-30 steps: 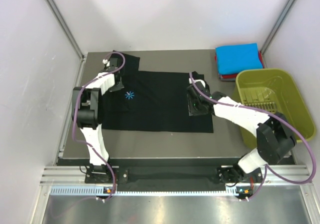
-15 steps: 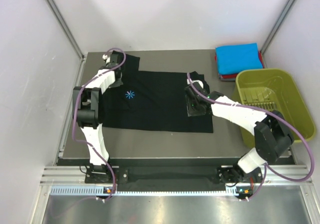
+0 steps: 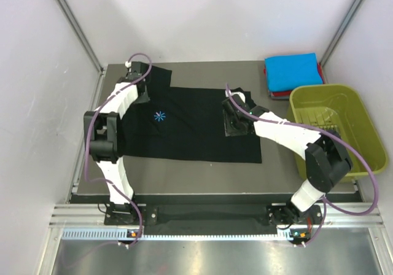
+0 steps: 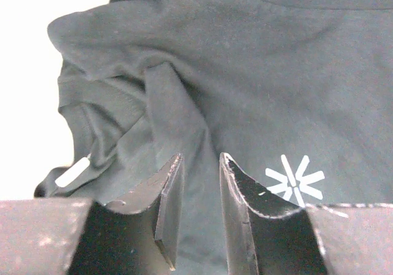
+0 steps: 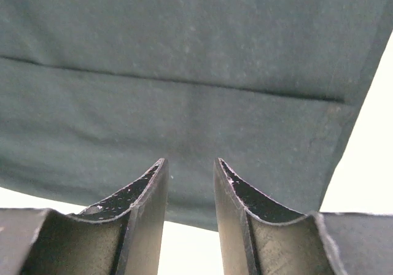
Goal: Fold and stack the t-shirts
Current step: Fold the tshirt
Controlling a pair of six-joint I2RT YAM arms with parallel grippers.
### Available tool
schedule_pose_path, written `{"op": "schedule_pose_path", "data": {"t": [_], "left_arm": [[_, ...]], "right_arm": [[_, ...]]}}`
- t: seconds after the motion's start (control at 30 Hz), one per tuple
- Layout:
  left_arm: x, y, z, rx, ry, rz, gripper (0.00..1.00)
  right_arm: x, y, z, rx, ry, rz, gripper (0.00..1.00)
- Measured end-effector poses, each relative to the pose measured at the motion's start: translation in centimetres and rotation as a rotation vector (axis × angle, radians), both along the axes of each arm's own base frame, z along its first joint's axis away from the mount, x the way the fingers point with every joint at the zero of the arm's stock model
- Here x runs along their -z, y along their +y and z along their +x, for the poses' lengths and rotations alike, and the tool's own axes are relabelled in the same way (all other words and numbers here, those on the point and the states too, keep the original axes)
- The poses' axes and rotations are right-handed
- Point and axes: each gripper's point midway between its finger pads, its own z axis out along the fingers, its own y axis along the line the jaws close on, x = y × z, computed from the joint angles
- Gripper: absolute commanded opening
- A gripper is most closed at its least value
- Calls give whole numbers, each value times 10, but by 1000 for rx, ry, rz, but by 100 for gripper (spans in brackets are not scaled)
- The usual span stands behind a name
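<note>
Both arms have slid toward 12 o'clock; jaws on left gripper (image 4: 201,192) and right gripper (image 5: 189,195) sit slightly parted, empty. Black t-shirt (image 3: 196,124) lies mid-tabletop, unfolded; blue one (image 3: 293,71) is stacked at 1 o'clock.

The black shirt (image 3: 190,124) is lying flat across most of the table (image 3: 202,174), leaving a bare strip of table running along its near edge and another along its far edge. Right of the shirt, the green basket (image 3: 331,124) is standing as a tall barrier, with the folded blue shirt (image 3: 293,71) stacked just behind it. The left arm (image 3: 113,112) is blocking the shirt's left side, and the right arm (image 3: 288,137) is crossing its right end.
</note>
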Motion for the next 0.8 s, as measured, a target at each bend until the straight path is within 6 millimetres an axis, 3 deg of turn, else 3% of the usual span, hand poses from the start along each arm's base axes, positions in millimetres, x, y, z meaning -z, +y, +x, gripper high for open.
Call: {"op": "schedule_pose_path", "data": {"t": [0.1, 0.2, 0.27, 0.37, 0.43, 0.5, 0.63, 0.8], "left_arm": [[-24, 5, -6, 1, -34, -19, 32], [-43, 27, -18, -54, -75, -76, 23], [-46, 64, -37, -158, -99, -165, 17], [-35, 141, -85, -395, -117, -240, 17], [-20, 165, -119, -503, -97, -255, 17], [-9, 154, -137, -513, -69, -288, 17], [3, 121, -137, -459, -44, -354, 17], [27, 111, -146, -490, -20, -392, 18]], "right_arm": [[-3, 4, 4, -1, -15, 19, 36], [-5, 10, 5, -7, -21, 42, 36], [-6, 13, 6, -14, -27, 55, 36], [-6, 16, 8, -16, -38, 66, 33], [-3, 15, 7, -13, -40, 67, 31], [7, 12, 2, -14, -26, 58, 30], [31, -1, -13, -12, 20, 21, 29], [56, -21, -32, 8, 72, -17, 29]]}}
